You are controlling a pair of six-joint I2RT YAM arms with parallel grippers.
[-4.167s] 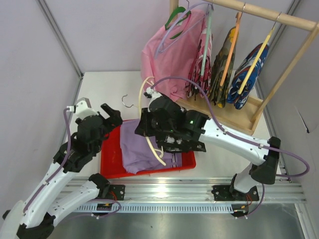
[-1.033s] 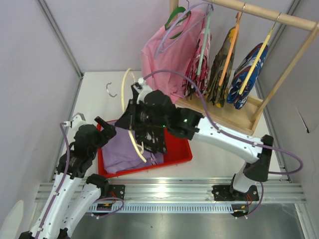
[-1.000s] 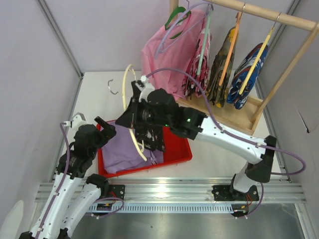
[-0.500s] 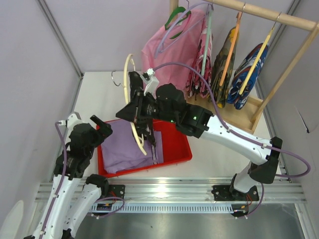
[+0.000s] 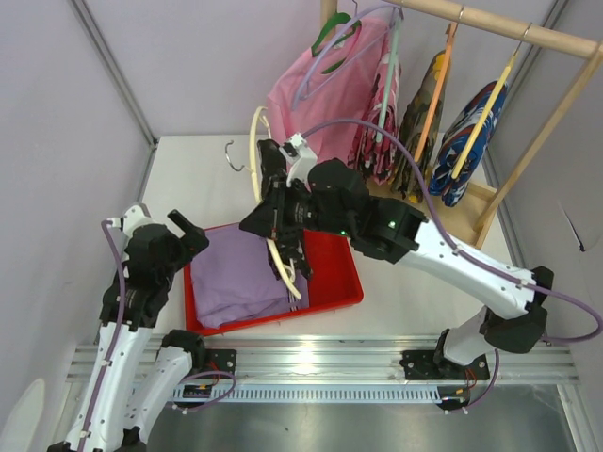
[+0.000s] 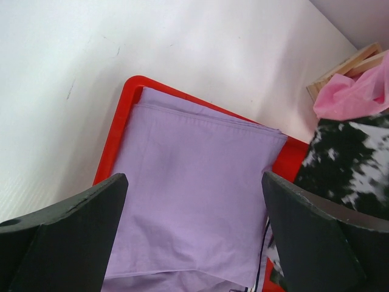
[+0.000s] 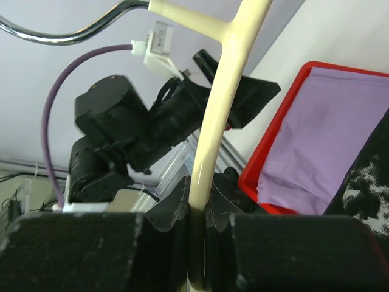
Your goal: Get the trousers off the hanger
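Fingers [image 6: 67,231] of the left end effector [image 6: 193,182]: matte black, wedge-shaped, standing spread wide by the far-left corner of the red tray [image 6: 119,134], gripping nothing. Lying flat inside that glossy, round-cornered plastic tray: lavender trousers [image 6: 182,219], smooth soft cloth, folded, with one stitched hem running along the far edge. Hanging just right of them, over the tray: black trousers [image 6: 355,164] with white blotches; unclear whether draped on the hanger [image 7: 223,97]. Showing in the left wrist view: that hem and the blotched pattern up close, mostly hiding behind the right arm from above. Pinching the thin cream hanger: right end effector [image 7: 196,210], pressing tight on the rounded bar. Showing up close in the right wrist view: the clamp itself, and a chrome hook [image 7: 61,39] curving off the hanger's top. Sitting on the plain white counter [image 5: 188,169]: the tray. Compared with half a second ago: hanger and right arm shifting right, nearing the pink shirt [image 5: 311,104]; lavender trousers staying put. Farthest back: wooden rack [image 5: 490,28], carrying the crumpled pink shirt and patterned garments [image 5: 471,132] on coloured hangers.
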